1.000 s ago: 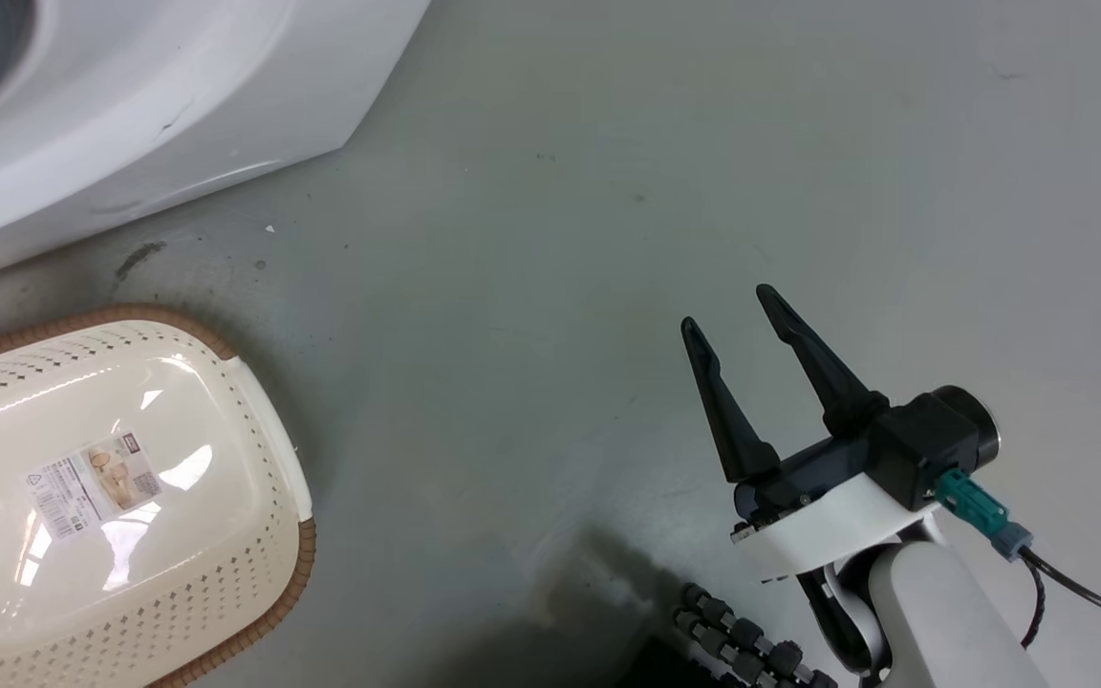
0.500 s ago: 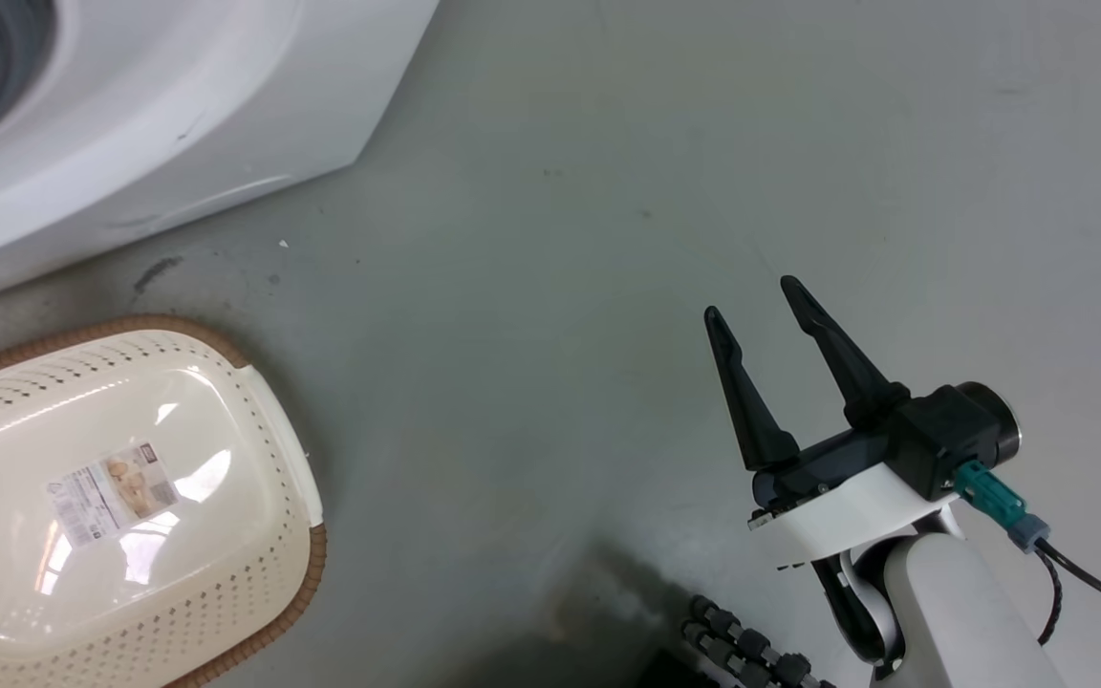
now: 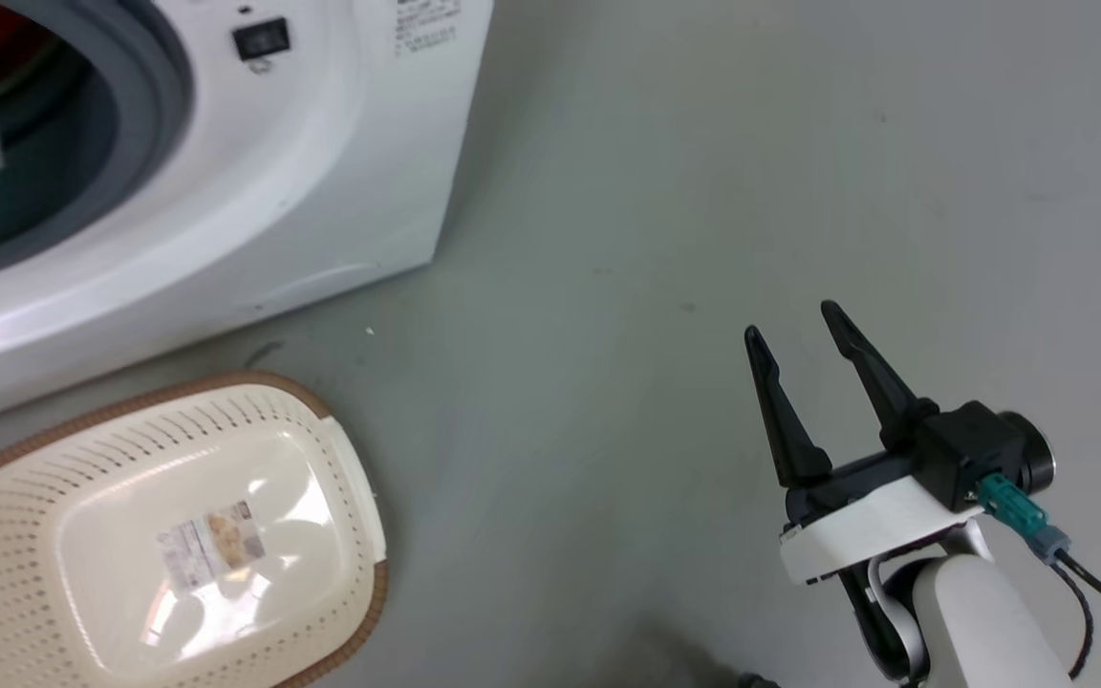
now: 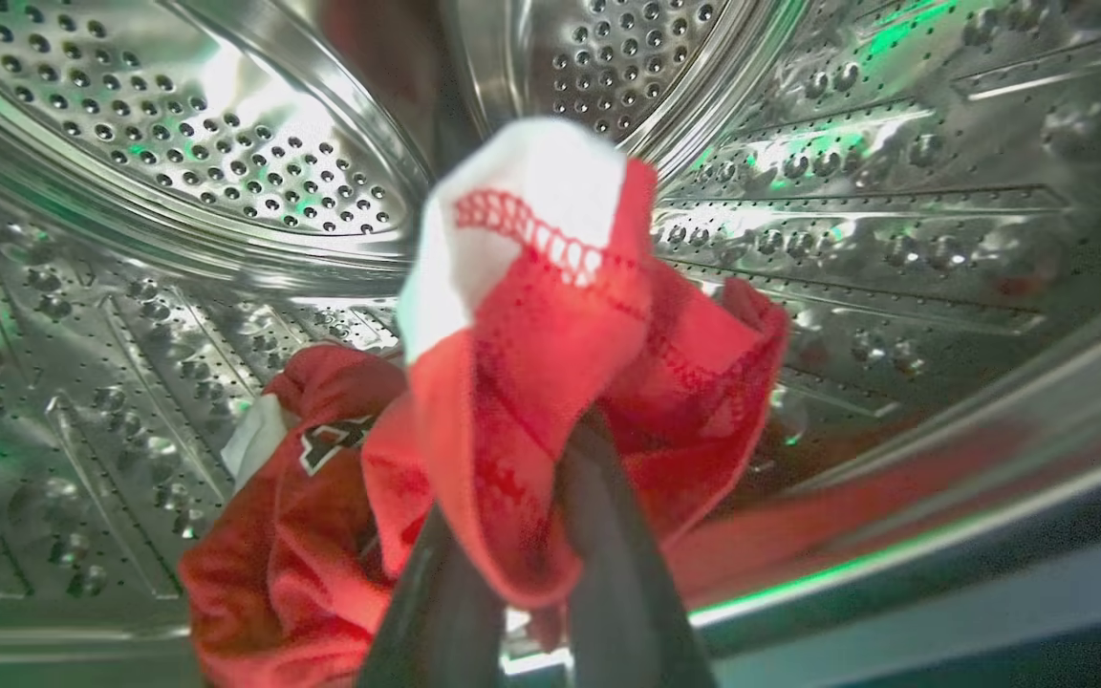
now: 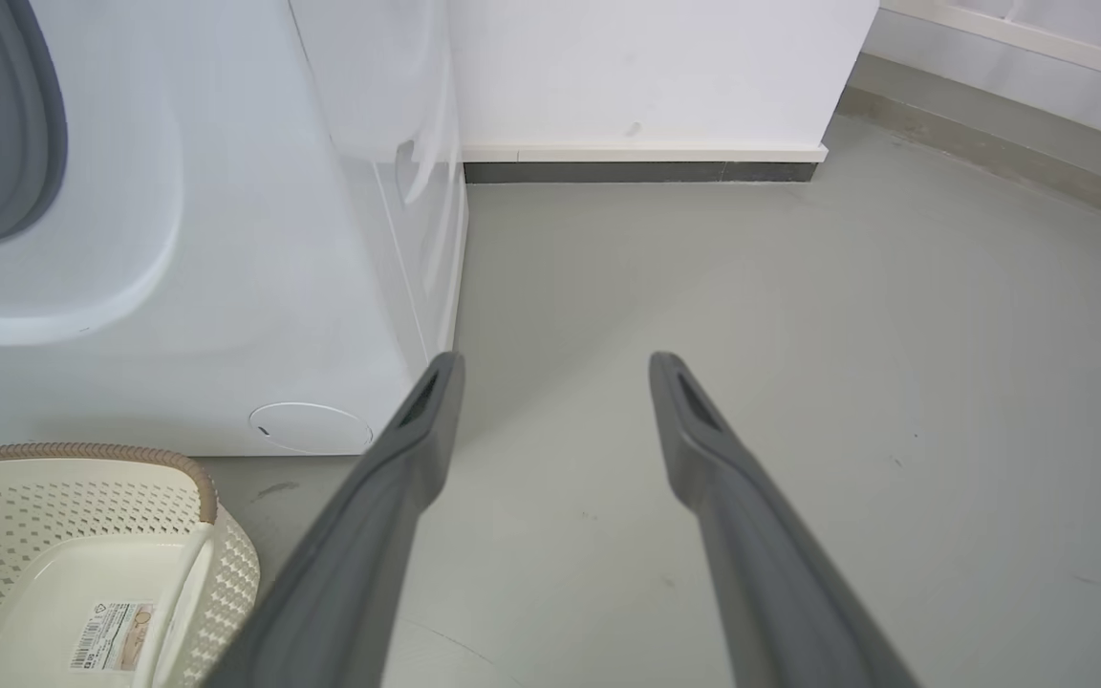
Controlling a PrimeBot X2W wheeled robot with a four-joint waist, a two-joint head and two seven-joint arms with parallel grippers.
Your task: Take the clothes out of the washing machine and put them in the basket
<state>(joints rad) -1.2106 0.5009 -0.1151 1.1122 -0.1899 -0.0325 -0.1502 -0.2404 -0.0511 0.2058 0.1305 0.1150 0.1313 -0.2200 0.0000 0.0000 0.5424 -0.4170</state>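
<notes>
The left hand [image 4: 522, 535] is clamped on a fold of the red jersey [image 4: 531, 315] inside the steel drum [image 4: 226, 124]. The right hand [image 3: 791, 320] hangs spread and empty. The thin pinch may slip as cloth drags over the gasket [image 3: 161, 115], dropping it short of the basket [image 3: 254, 411].

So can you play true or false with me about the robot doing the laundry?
1. The left gripper is pinching red clothes inside the washing machine. True.
2. The basket has clothes in it. False: there are no clothes in it yet, just a label on its bottom.
3. The right gripper is open and holds nothing. True.
4. The basket sits on top of the washing machine. False: it stands on the floor next to it.
</notes>
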